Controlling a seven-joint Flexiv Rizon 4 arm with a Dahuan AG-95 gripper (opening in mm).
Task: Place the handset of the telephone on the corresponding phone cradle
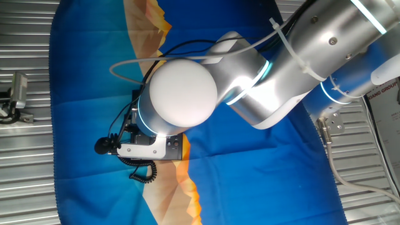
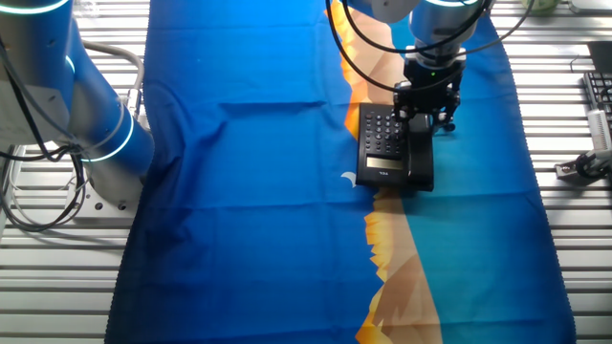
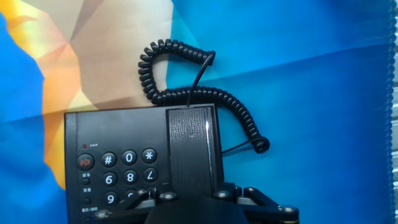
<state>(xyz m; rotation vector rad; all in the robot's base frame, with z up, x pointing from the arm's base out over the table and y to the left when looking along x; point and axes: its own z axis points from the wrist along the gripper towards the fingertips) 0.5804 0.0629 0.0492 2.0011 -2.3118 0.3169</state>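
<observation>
blue cloth (image 2: 249, 172) with an orange patch covers the table, and metal slats show at the sides.

start with your claw (image 2: 427, 103). it hangs right over the telephone (image 2: 392, 148), at the far end of the black bar. in the hand view you only see the claw's joints at the bottom edge, on both sides of the handset (image 3: 190, 149). the tips are hidden, so you cannot tell if the claw is gripping the bar or has let go.

now look at the handset. it lies flat and straight along the strip beside the number keys (image 3: 127, 168). that strip looks like the phone cradle (image 3: 216, 146), and the bar covers nearly all of it. it seems to sit in its home, not tilted. i think the claw is so low and so close because this is where the bar goes.

next comes the curly cord (image 3: 186, 81). it runs from the top of the handset, loops over the cloth above the telephone, and ends in a little curl to the side. it lies loose and does not pull on the bar.

in one fixed view the big silver arm (image 1: 262, 81) hides most of the telephone. my guess is the job is almost done. if the claw lifts, it should go straight up so the bar does not slide.
</observation>
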